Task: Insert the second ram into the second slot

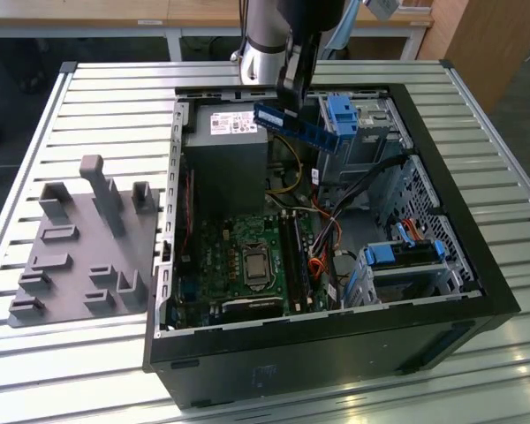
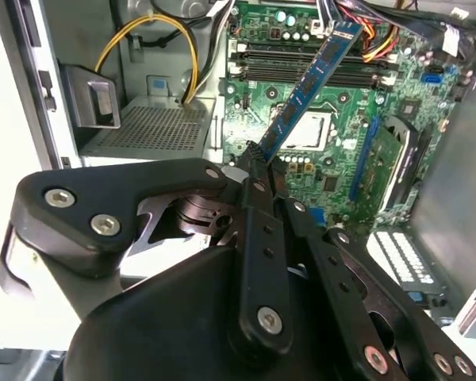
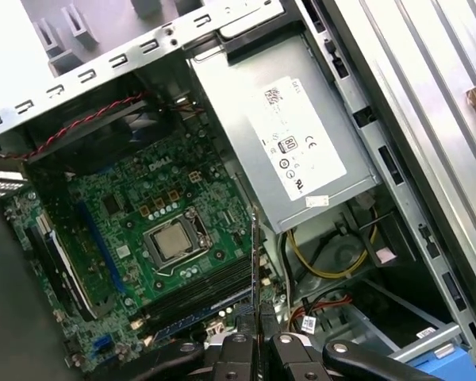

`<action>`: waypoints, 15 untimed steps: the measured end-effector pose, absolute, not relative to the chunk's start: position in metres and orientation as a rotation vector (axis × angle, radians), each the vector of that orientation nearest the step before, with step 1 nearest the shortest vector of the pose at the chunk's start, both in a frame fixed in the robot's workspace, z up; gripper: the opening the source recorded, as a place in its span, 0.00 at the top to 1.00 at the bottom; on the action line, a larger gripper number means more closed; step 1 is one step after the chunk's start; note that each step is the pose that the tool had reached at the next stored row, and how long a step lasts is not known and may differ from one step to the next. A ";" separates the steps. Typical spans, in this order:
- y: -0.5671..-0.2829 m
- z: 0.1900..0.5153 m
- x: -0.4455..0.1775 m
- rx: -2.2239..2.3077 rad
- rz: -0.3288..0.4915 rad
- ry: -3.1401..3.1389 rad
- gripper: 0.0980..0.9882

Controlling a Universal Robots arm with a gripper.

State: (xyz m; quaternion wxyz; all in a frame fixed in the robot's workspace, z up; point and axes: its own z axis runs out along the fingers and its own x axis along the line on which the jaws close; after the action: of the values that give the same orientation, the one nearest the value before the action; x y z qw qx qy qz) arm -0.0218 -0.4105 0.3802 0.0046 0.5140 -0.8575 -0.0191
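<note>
My gripper is shut on the second ram, a thin dark-blue stick. It holds the stick in the air over the open computer case, above the far end near the power supply. In the second wrist view the ram slants out from the fingertips over the green motherboard. In the first wrist view I see the ram edge-on as a thin line rising from the gripper. The long black memory slots lie beside the processor socket, well below the stick.
A grey power-supply box fills the case's far corner. Blue drive-bay clips and loose cables crowd the exterior view's right side. A grey holder tray rests on the slatted table on that view's left.
</note>
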 end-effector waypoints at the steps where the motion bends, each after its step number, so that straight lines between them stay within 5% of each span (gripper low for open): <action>1: -0.411 0.380 -0.022 1.602 -0.060 -2.691 0.96; 15: -0.434 0.379 -0.022 1.575 -0.060 -2.707 0.96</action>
State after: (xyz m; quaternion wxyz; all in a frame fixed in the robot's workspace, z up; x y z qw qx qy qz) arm -0.0219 -0.4345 0.3792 0.0044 0.5028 -0.8642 -0.0191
